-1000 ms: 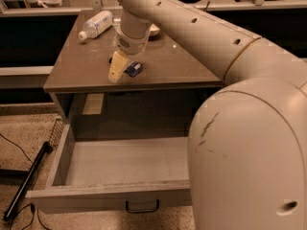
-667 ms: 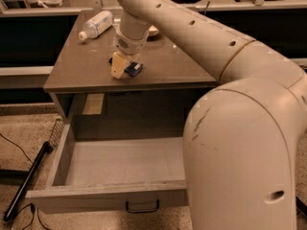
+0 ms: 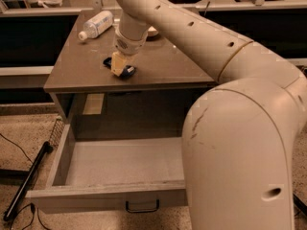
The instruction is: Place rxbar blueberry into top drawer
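Dark blue rxbar blueberry (image 3: 127, 72) flat on the cabinet top (image 3: 86, 66), directly under the jaws of the gripper (image 3: 118, 66), closed or not impossible to tell; probably the grasping step, next needing a firm hold, then lowering into the open top drawer (image 3: 120, 163) below the jaws.

A cream-white, rounded arm (image 3: 201, 37) dotted with small dark holes is seen; its pale-yellow gripper (image 3: 119, 65) is found just above the counter (image 3: 76, 66).
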`<state>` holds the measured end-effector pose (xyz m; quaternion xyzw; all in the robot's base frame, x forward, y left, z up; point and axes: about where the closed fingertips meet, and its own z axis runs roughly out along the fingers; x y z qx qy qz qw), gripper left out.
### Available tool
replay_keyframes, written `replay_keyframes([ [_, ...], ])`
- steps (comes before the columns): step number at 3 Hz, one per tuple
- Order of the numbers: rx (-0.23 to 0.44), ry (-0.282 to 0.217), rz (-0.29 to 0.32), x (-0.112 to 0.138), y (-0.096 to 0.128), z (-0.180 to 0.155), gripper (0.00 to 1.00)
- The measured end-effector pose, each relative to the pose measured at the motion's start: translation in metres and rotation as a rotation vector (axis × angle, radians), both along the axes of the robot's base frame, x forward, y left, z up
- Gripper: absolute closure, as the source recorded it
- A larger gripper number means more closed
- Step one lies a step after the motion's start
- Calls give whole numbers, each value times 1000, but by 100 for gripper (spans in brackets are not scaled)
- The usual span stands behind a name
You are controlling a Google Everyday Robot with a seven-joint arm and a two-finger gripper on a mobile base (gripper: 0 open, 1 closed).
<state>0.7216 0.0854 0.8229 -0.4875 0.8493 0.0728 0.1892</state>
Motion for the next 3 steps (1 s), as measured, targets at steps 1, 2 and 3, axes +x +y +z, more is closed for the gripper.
replay_keyframes([
  [1,0,0,0,0,0,1,100],
  [2,16,-35,74,-15,-18,11,100],
  [3,113,-96,216,-69,-38,43,100],
])
